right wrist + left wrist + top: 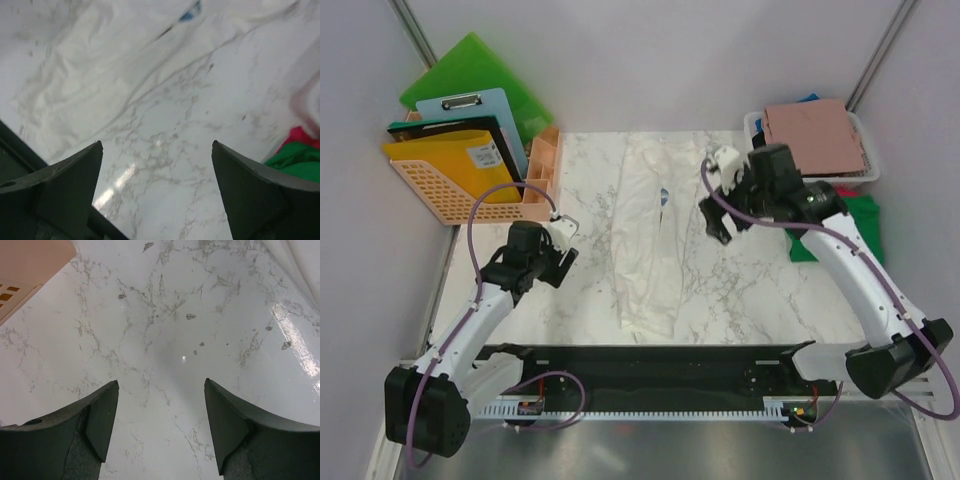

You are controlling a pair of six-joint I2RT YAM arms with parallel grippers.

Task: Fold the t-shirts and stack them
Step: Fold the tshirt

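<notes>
A cream-white t-shirt (645, 240) lies in the middle of the marble table (750, 290). It is folded lengthwise into a long narrow strip that runs from the far edge toward the near one. A small blue print (663, 197) shows on its right side. Neither arm touches it.

The left gripper (563, 250) hovers over bare marble to the left of the shirt, apart from it. Its jaws stand open with nothing between them. The left wrist view shows only tabletop between the fingers, with the shirt's edge in the far right corner.

The right gripper (720, 215) hangs just right of the shirt's far half, its jaws spread wide and empty. In the right wrist view bare marble fills the gap between the fingers, and the shirt lies beyond, to the left.

At the far right a dusty-pink t-shirt (815, 135) lies flat on top of a white basket (753, 122). A bit of blue cloth (807, 99) peeks out behind it. A green t-shirt (860, 225) lies folded at the table's right edge, on the near side of the basket and partly under the right arm. The right wrist view shows red cloth (299, 134) touching it.

At the far left a peach file rack (440, 195) holds a yellow folder (445, 160), a blue clipboard (480, 115) and a green board (470, 70).
</notes>
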